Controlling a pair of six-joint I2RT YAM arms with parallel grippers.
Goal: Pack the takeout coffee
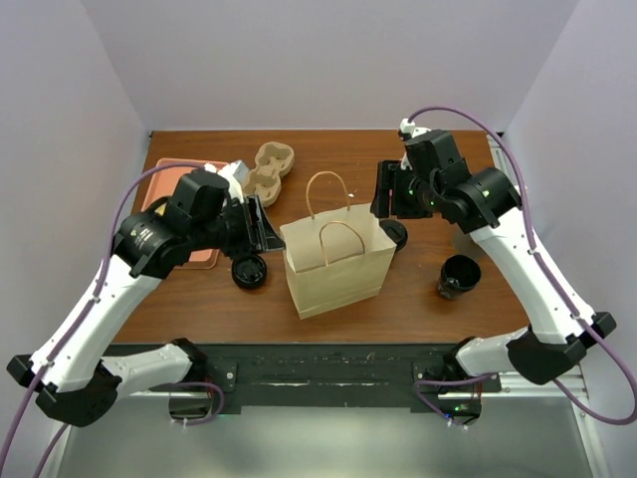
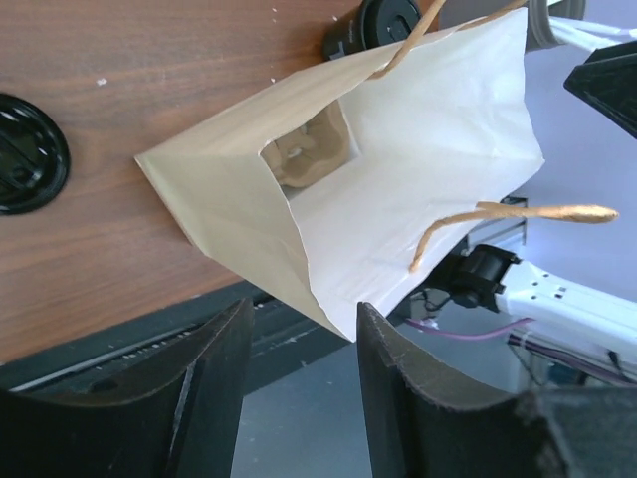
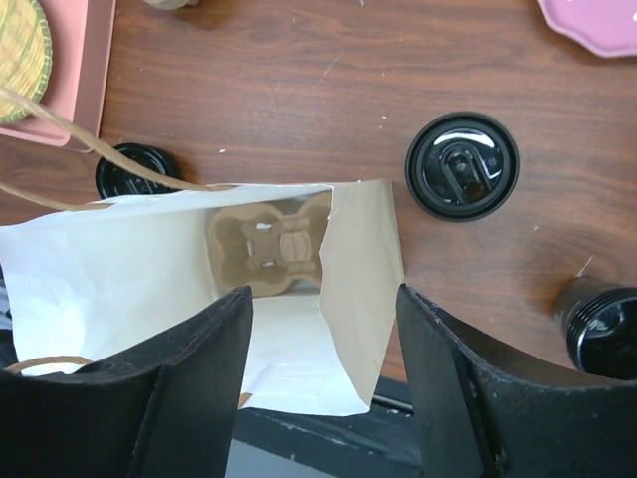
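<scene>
As far as the cups go, the packing looks hardly begun. The brown paper bag (image 1: 333, 261) stands open in the middle of the surface (image 1: 199, 309). Both wrist views show a pulp cup carrier (image 3: 271, 244) lying at its bottom with no cup seated in it.

All three takeout coffee cups are outside the bag:
- The first cup (image 1: 249, 271) stands just beside the bag's left side.
- The second cup (image 1: 396, 235) is close against its right side.
- The third cup (image 1: 458, 276) stands apart to the right.

A spare carrier (image 1: 271, 169) rests toward the far edge, near a pink tray (image 1: 157, 189). By my reading the carrier is in place and every cup is left to lift in.

The left tool (image 2: 304, 314) hangs by the bag's left rim, fingers parted and holding nothing. The right tool (image 3: 323, 299) hovers over the right rim, spread wide and likewise empty.

Some things are hard to make out:
- The bag's edge covers part of the second cup from above, so I cannot tell whether the two touch.
- The carrier's cells sit in shadow.
- The third cup is cut off at the edge of the right wrist view.
- The left arm hides much of the tray
</scene>
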